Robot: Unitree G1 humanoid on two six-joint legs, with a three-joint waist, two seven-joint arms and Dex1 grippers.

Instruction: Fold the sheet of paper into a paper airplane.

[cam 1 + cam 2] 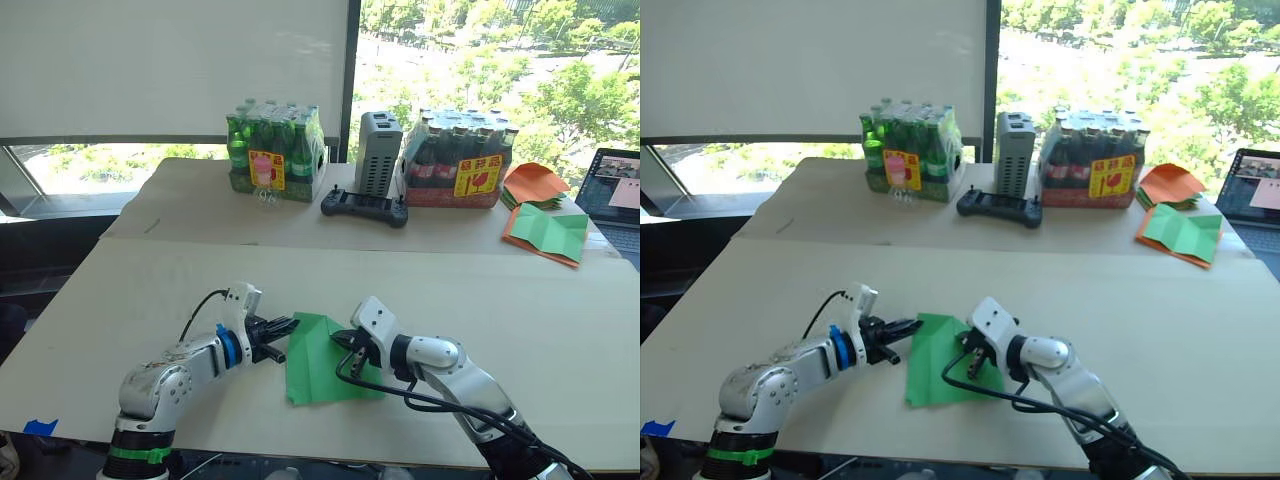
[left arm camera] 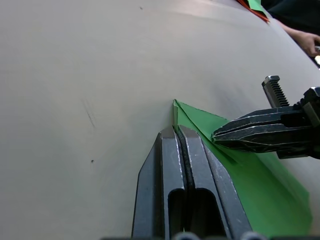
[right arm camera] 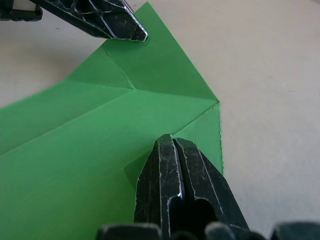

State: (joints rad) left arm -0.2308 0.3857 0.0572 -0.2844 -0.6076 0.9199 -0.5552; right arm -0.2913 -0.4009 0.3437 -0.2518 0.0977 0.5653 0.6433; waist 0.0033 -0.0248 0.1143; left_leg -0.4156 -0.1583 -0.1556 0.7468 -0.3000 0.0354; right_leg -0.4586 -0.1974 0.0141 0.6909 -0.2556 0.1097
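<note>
2 hands, left hand and right hand, fingers pressed together, apparently touching the sheet of paper.

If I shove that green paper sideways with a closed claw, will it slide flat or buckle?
The thin bright green creased sheet of paper probably buckles before sliding: its folded flaps already lift slightly off the smooth tan tabletop. It looks very light, so it may skate or pivot. The shut right claw pressing on it should help pin it.
</note>
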